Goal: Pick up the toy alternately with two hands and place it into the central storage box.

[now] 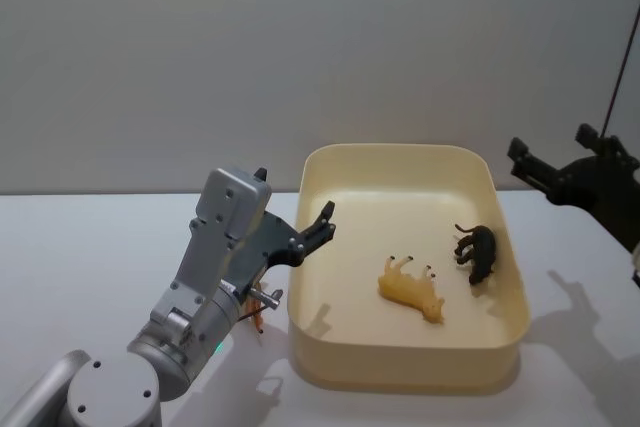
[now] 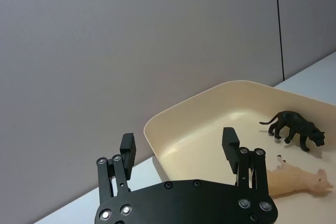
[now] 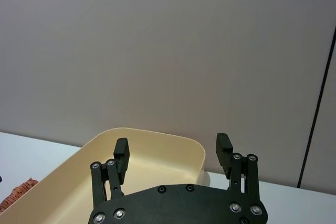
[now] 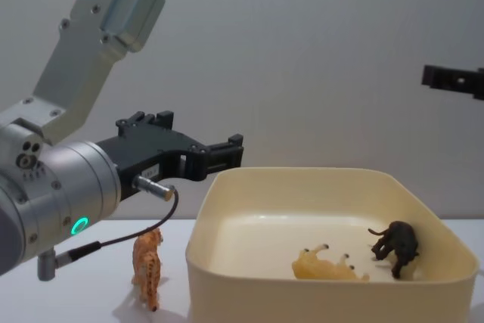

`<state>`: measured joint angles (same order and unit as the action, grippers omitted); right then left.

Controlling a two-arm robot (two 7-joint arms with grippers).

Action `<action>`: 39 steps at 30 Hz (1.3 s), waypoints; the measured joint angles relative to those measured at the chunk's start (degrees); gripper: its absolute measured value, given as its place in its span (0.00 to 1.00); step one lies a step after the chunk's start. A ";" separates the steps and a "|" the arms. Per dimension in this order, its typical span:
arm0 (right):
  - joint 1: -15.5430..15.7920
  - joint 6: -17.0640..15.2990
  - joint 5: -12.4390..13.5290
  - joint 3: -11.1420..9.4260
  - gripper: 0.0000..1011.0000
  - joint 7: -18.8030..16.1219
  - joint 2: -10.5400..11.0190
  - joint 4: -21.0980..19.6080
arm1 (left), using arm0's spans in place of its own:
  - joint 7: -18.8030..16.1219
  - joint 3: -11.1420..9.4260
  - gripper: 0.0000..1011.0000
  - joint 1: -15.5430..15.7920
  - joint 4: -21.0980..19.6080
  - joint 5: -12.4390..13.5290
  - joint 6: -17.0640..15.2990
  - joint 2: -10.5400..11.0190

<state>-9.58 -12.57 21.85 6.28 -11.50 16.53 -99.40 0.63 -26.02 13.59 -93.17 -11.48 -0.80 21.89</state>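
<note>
Orange striped tiger toy (image 4: 147,266) stands on the white counter (image 1: 100,247) just left of the cream plastic storage box (image 1: 400,150), which already holds a tan animal (image 1: 412,290) and a black panther (image 1: 478,252). Left hand (image 2: 178,140) above the box's left rim and right hand (image 3: 172,145) off its right side are both released and empty.

Smooth cream plastic tub (image 1: 405,367)

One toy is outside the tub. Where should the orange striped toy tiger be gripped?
Probably pinch the orange striped toy tiger across its slim torso, from above, with the open left gripper: it stands upright beside the cream plastic tub, back exposed.
</note>
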 joint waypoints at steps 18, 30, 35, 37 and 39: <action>1.93 0.19 2.09 -1.30 0.99 1.21 1.46 -2.52 | -4.92 1.78 0.99 -3.79 -5.05 -4.91 -5.72 3.36; 2.29 0.24 2.44 -1.54 0.99 1.44 1.72 -2.98 | -4.89 4.86 0.99 -5.84 -6.96 -12.70 -10.73 7.21; 2.39 0.24 2.54 -1.59 0.99 1.49 1.79 -3.10 | -1.04 6.16 0.99 -5.60 -5.98 -15.41 -12.32 8.57; 2.41 0.24 2.56 -1.60 0.99 1.50 1.80 -3.12 | 0.46 6.47 0.99 -5.29 -5.41 -15.88 -12.69 8.85; 2.42 0.24 2.58 -1.60 0.99 1.50 1.80 -3.14 | 2.56 6.83 0.99 -4.76 -4.53 -16.32 -13.12 9.13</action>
<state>-7.16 -12.32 24.44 4.67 -10.00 18.33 -102.54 3.19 -19.20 8.83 -97.70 -27.80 -13.92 31.03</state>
